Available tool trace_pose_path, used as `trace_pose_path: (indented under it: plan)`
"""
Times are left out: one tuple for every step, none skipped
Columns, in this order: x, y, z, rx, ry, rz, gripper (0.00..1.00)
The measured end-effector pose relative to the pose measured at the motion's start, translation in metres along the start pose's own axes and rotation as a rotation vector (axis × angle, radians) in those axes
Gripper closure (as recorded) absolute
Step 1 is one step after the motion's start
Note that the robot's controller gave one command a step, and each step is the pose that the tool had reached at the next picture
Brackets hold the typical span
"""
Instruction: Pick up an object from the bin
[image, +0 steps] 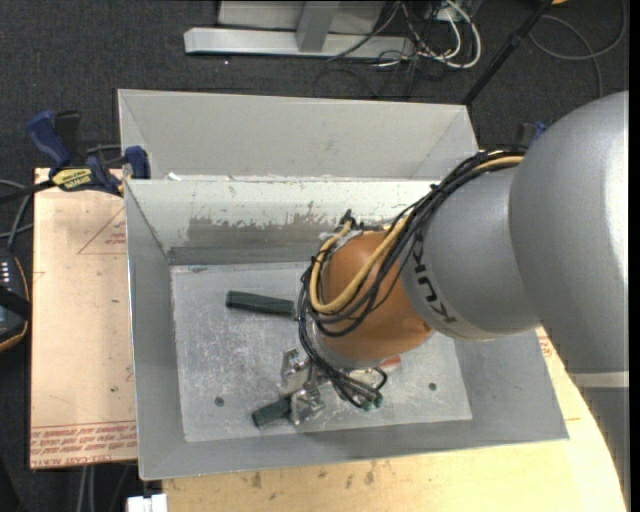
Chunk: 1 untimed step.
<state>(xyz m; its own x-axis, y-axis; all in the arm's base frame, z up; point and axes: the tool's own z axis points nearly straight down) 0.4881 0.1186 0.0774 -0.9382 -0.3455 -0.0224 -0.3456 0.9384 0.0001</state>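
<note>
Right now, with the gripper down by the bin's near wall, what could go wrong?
The gripper sits beside a small dark block close to the bin's near wall; a slight offset could push the block away or scrape the wall. Cables looped round the orange wrist cover might snag.

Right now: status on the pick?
Gripper low at bin floor's near edge. Small dark block right beside it, grip unclear. Long dark bar lies apart, farther back, out of the way.
</note>
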Motion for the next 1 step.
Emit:
trace_pose_path:
  plan:
    - [-0.0343,-0.0163,-0.1913,0.002,0.01,0.03,1.0]
